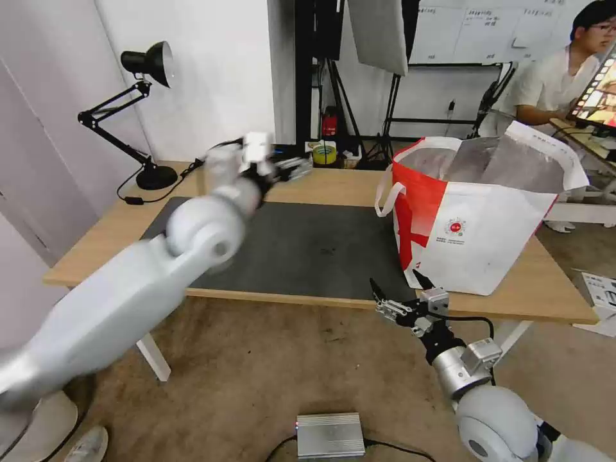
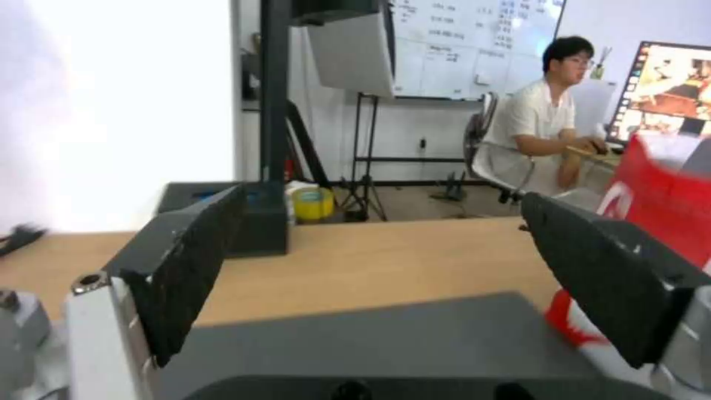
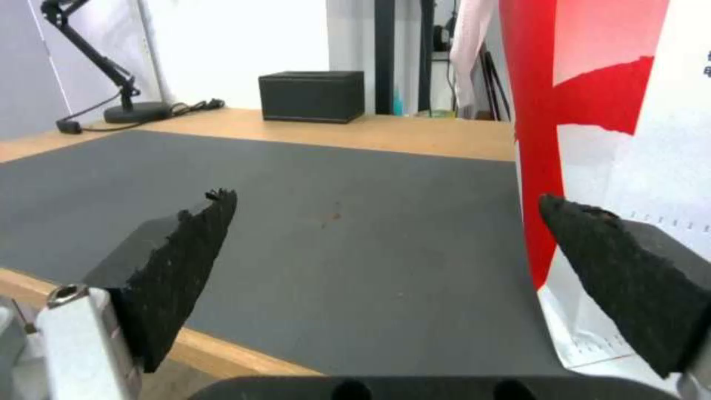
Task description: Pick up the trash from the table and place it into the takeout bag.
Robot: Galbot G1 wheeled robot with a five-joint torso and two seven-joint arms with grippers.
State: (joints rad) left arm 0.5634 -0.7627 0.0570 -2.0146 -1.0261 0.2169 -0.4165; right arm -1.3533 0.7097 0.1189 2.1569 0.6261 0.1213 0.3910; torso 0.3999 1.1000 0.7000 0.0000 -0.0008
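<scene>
The takeout bag (image 1: 475, 218) stands open on the right end of the table (image 1: 346, 186), its foil lining showing. The trash is out of view; the dark grey mat (image 1: 308, 244) lies bare. My left arm reaches out high above the mat, where my left gripper (image 1: 276, 165) is open and holds nothing (image 2: 383, 197); the bag's red side (image 2: 659, 205) is off to one side of it. My right gripper (image 1: 398, 289) hovers open at the table's front edge, just left of the bag's near corner (image 3: 592, 111), with nothing between its fingers (image 3: 385, 197).
A black desk lamp (image 1: 151, 64) stands at the back left with its cord on the wood. A black box (image 3: 311, 95) sits along the back edge, and a yellow tape roll (image 1: 324, 154) is beyond it, off the table. A silver box (image 1: 330, 435) lies on the floor in front.
</scene>
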